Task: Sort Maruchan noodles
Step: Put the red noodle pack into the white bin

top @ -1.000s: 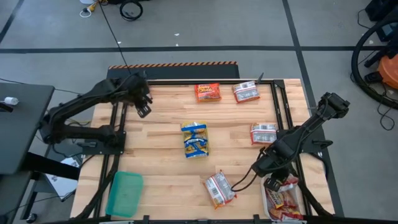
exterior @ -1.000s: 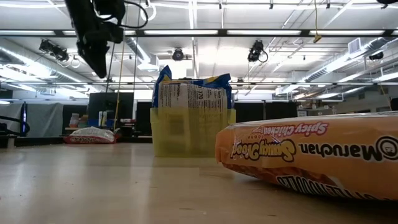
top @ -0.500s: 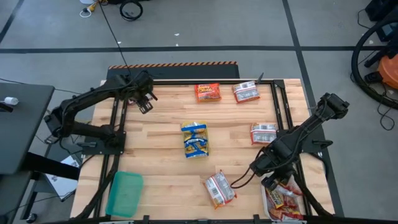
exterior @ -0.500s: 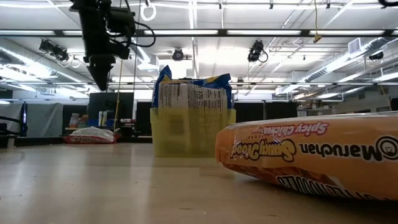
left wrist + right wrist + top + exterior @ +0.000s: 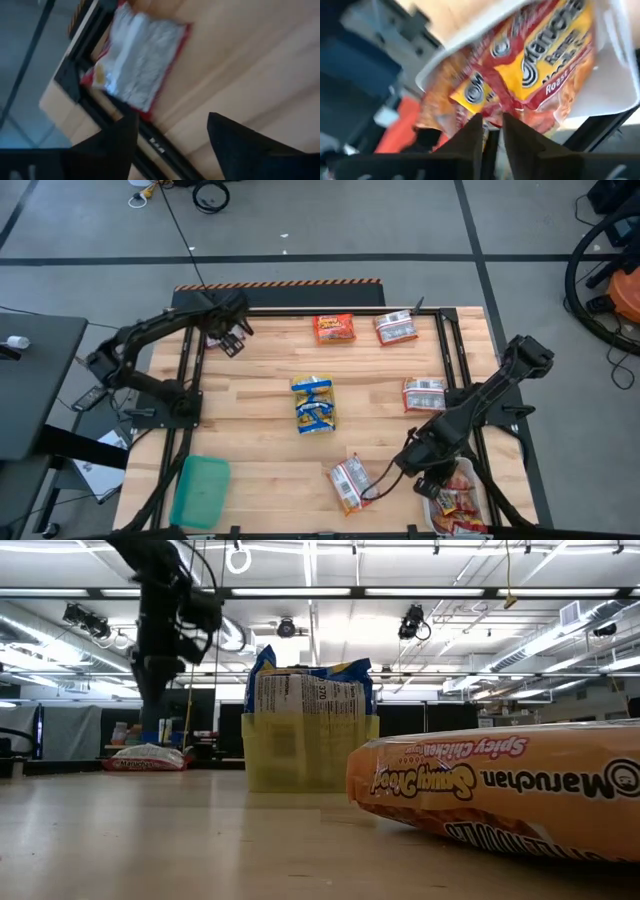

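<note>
On the wooden table [image 5: 260, 380] the Maruchan noodles lie scattered: an orange-red packet [image 5: 334, 328] and a silver-white packet [image 5: 397, 328] sit side by side along the far edge, another silver-white packet [image 5: 424, 394] rests near the right rail, a third silver-white one [image 5: 352, 483] lies tilted toward the near edge, and a blue-and-yellow stack [image 5: 314, 403] stands in a yellow tray [image 5: 310, 752] around the middle of the board. Near the right front corner a white tray [image 5: 440, 510] holds several orange-red packets [image 5: 462, 502], seen close up in the right wrist view as red-and-yellow wrappers [image 5: 540, 65] heaped in the tray. The right gripper [image 5: 432, 483] hangs just beside that tray's inner edge, between it and the tilted silver packet, its two fingers [image 5: 470, 145] only a narrow slit apart and nothing caught between them. The left gripper [image 5: 232, 340] hovers above the far left part of the table, right over a silver-white packet, with its fingers [image 5: 235, 145] spread wide and empty (its wrist camera looks past them at the silver-white packet [image 5: 137, 60] lying by a dark frame rail at the table's corner). A green tray [image 5: 200, 490] sits at the near left corner, and in the low view one orange spicy-chicken packet [image 5: 500, 790] fills the foreground
</note>
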Tool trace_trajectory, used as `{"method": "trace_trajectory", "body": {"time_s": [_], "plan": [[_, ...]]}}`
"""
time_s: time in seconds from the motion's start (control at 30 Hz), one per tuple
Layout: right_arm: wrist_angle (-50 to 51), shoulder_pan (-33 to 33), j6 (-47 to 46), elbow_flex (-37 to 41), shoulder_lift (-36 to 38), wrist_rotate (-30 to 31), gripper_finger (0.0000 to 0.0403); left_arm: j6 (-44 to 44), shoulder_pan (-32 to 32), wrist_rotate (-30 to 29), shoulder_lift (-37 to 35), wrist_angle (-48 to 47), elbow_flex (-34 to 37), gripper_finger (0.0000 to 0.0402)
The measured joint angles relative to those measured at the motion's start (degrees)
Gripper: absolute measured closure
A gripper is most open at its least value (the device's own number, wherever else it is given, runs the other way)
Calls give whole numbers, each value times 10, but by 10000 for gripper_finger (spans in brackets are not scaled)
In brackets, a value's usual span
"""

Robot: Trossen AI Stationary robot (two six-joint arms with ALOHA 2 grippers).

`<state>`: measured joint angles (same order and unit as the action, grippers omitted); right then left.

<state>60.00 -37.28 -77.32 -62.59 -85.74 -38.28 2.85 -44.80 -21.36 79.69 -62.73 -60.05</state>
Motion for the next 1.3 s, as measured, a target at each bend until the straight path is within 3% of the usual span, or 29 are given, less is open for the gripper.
{"method": "trace_trajectory", "body": {"time_s": [0.27, 0.37, 0.63, 0.9, 1.0, 1.13, 1.3], "plan": [[88, 2, -99, -114, 48, 275, 259, -52, -45, -11, 103, 70, 0, 151], [106, 11, -105, -136, 50, 332, 254, -120, -44, -18, 136, 95, 0, 160], [94, 49, -24, -142, 49, 309, 254, -219, -44, -8, 206, 169, 0, 196], [91, 64, 78, -142, 49, 310, 254, -219, 3, 162, 213, 138, -4, 221], [95, 63, 115, -142, 49, 323, 254, -241, 55, 178, 185, 97, -3, 221], [112, 54, 147, -142, 49, 346, 254, -312, 141, 96, 135, 75, -7, 221], [149, 38, 198, -142, 49, 391, 254, -480, 230, -53, 122, 107, -7, 221]]}}
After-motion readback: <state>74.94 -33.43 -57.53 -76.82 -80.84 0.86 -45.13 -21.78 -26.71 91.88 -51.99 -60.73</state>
